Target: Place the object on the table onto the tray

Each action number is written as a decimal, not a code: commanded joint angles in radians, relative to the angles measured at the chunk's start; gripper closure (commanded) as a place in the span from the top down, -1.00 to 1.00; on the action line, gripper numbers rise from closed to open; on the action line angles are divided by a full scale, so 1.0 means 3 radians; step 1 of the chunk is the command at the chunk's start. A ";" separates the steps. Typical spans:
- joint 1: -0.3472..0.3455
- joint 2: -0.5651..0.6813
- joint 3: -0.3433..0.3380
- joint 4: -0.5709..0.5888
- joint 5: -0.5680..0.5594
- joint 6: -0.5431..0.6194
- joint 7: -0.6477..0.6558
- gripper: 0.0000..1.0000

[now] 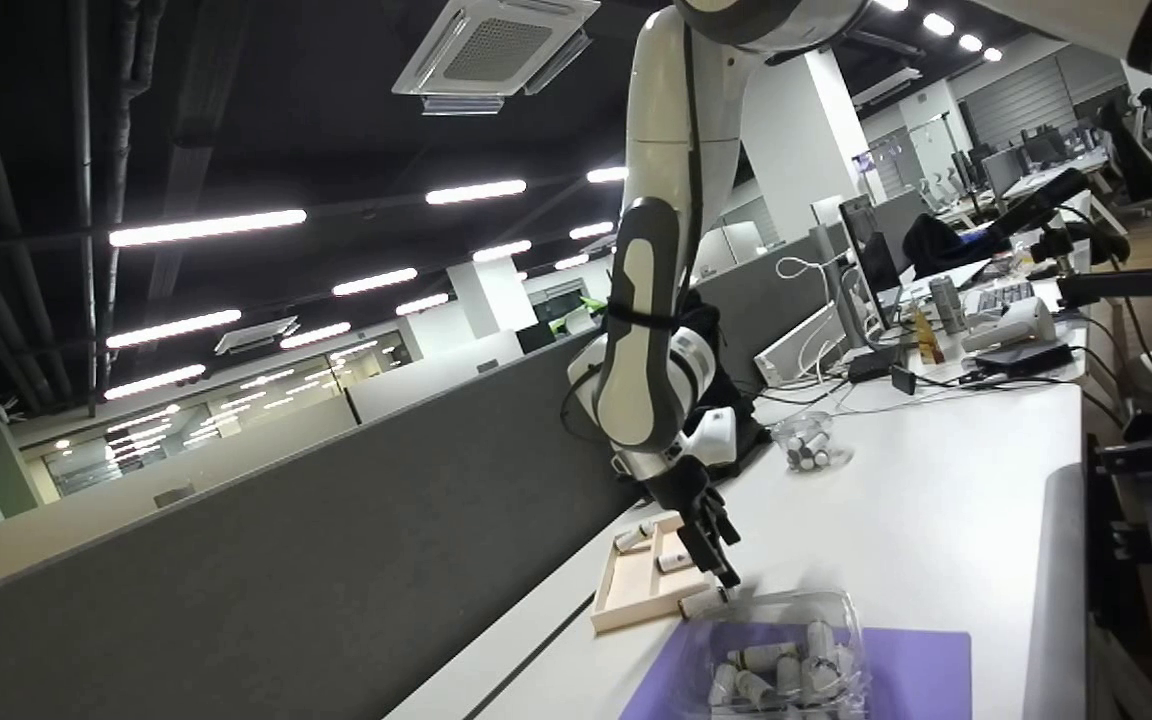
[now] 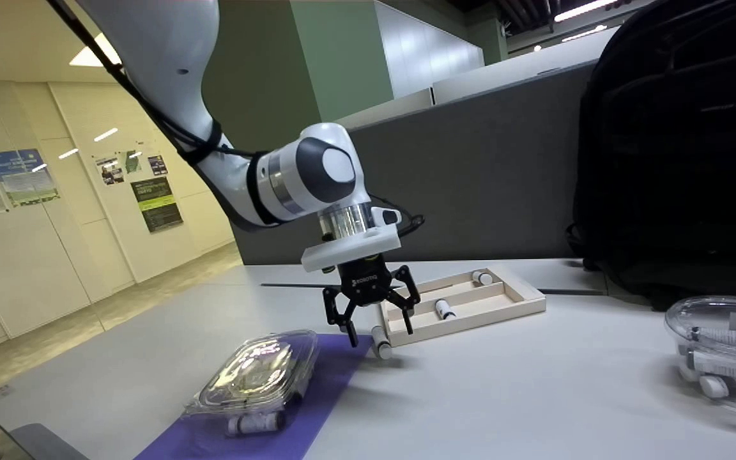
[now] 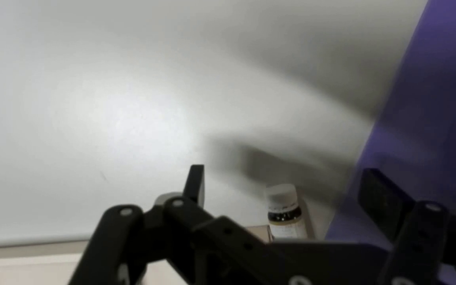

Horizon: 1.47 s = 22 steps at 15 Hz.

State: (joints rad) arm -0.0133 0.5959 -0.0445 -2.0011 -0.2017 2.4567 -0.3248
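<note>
Claw (image 2: 381,337) spread above the white-capped vial (image 3: 286,211) lying on the table (image 2: 502,383); I judge the vial light, rigid, apt to roll, best pinched mid-barrel.

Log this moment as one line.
Black two-fingered claw: open, empty | white cylindrical capped vial: lying on smooth white table, beside tan rectangular wooden tray | placement: pending

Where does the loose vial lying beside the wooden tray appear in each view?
In an exterior view, the vial is low, right of centre.
In an exterior view, the vial is below centre, beside the tray.
In the wrist view, the vial is low, right of centre, partly hidden by the gripper.
Shared by all three: the purple mat.
</note>
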 commanded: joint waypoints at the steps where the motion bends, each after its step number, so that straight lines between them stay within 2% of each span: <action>1: 0.0080 0.0167 -0.0030 0.0186 -0.0101 0.0033 0.0310 1.00; 8: 0.0061 0.0342 0.0012 0.0342 -0.0045 -0.0070 0.0297 1.00; 9: 0.0062 0.0362 0.0013 0.0362 -0.0045 -0.0079 0.0296 0.67; 10: 0.0058 0.0384 0.0023 0.0383 -0.0043 -0.0090 0.0278 0.46; 19: 0.0028 0.0411 0.0094 0.0469 -0.0003 -0.0201 0.0213 -0.79; 20: 0.0028 0.0398 0.0096 0.0466 -0.0007 -0.0203 0.0208 -0.91; 22: 0.0014 0.0357 0.0120 0.0443 0.0003 -0.0209 0.0175 -0.87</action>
State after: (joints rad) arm 0.0061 0.7124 -0.0256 -1.8838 -0.2038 2.4212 -0.2730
